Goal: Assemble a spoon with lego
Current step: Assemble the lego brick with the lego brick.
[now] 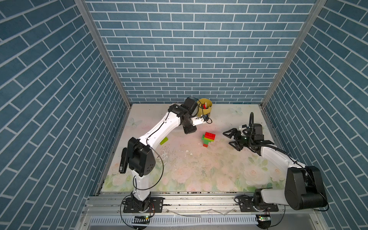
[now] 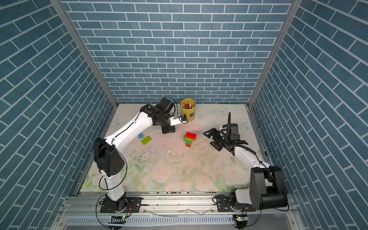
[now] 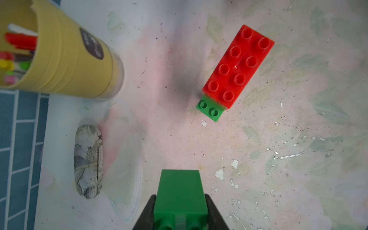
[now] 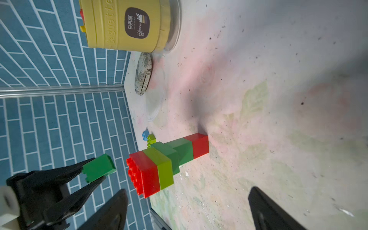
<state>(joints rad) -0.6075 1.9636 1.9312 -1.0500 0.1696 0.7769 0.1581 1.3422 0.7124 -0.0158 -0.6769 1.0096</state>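
The spoon [image 1: 207, 139] stands up on its thin red end near the middle of a top view, with a wide red brick on top. It looks light, hard and smooth. I think it can tip over easily, because its bottom is small and its top is big. The flat sides of the wide top look like the best place to hold it. The left gripper [image 3: 180, 211], at the bottom middle of the left wrist view, squeezes a green brick [image 3: 180, 187]. The right gripper [image 1: 227, 138], just right of the spoon, is spread wide and holds nothing. A lime brick [image 2: 145, 140] and a blue brick [image 2: 141, 136] lie further left.
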